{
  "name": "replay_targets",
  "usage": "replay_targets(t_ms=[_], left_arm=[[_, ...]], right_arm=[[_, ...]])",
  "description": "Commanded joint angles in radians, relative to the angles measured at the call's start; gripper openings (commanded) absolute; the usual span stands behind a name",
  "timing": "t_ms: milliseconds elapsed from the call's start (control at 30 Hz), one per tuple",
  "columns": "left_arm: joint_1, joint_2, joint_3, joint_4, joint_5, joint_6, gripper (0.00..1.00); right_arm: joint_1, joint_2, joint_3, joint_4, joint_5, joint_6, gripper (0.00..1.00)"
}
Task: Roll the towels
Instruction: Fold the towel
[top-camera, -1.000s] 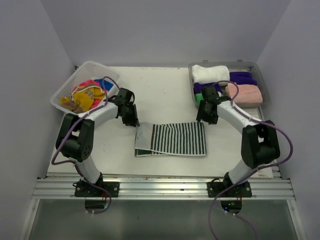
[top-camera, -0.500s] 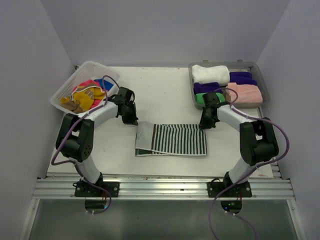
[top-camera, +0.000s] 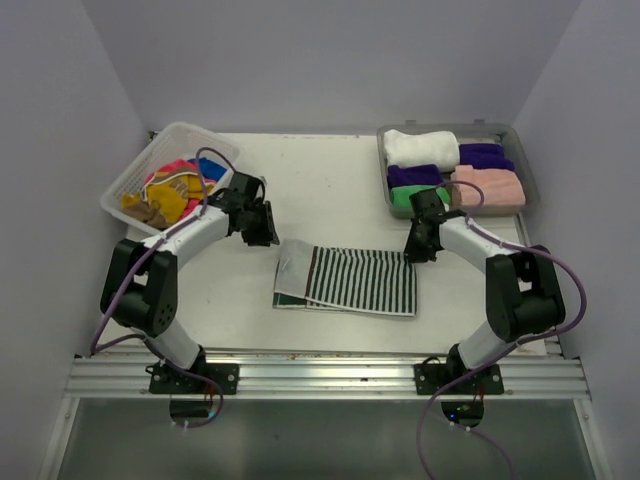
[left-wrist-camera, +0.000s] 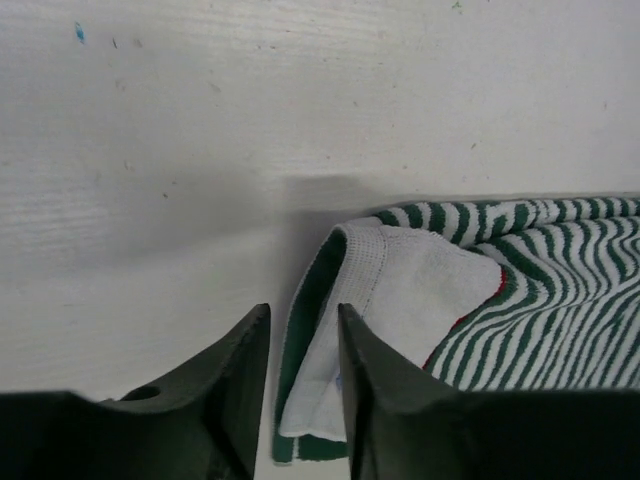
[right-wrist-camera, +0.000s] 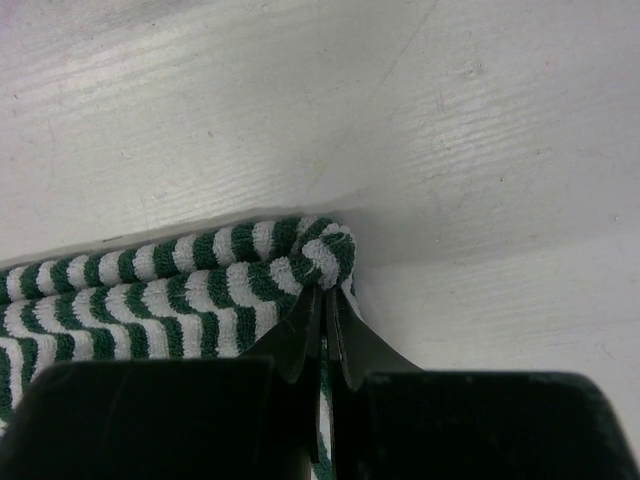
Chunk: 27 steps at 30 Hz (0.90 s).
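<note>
Only a corner of the towel (top-camera: 350, 282) is clamped in the right jaws and may slip out, while the left jaws, apart, hover above its opposite edge, empty.

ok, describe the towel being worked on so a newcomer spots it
On the table, between the two arms, one towel lies flat. The right hand pinches its far right corner. It alone is green-and-white striped; the other towels sit rolled in the tray or heaped in the basket.
</note>
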Motion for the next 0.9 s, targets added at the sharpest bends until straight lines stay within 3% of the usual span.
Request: replay_targets(t_ms=[0, 67, 233, 467, 533, 867], left_arm=[[0.006, -0.021, -0.030, 0.070, 0.089, 0.010, 0.41], [0.004, -0.024, -0.041, 0.083, 0.115, 0.019, 0.47], [0.004, -0.039, -0.101, 0.105, 0.187, 0.018, 0.46], [0.003, -0.274, -0.254, 0.071, 0.185, -0.021, 0.48], [0.000, -0.300, -0.302, 0.083, 0.231, -0.016, 0.55], [-0.008, -0.245, -0.365, 0.119, 0.236, -0.035, 0.43]], right_arm=[[-0.003, -0.007, -0.012, 0.023, 0.012, 0.016, 0.00], [-0.005, -0.010, -0.012, 0.025, 0.006, 0.017, 0.00], [-0.003, -0.007, 0.000, 0.016, 0.001, 0.017, 0.00], [-0.005, -0.014, 0.005, 0.007, -0.011, 0.017, 0.00], [-0.005, -0.013, 0.012, 0.007, -0.017, 0.016, 0.00], [-0.003, -0.005, 0.026, -0.003, -0.019, 0.011, 0.00]])
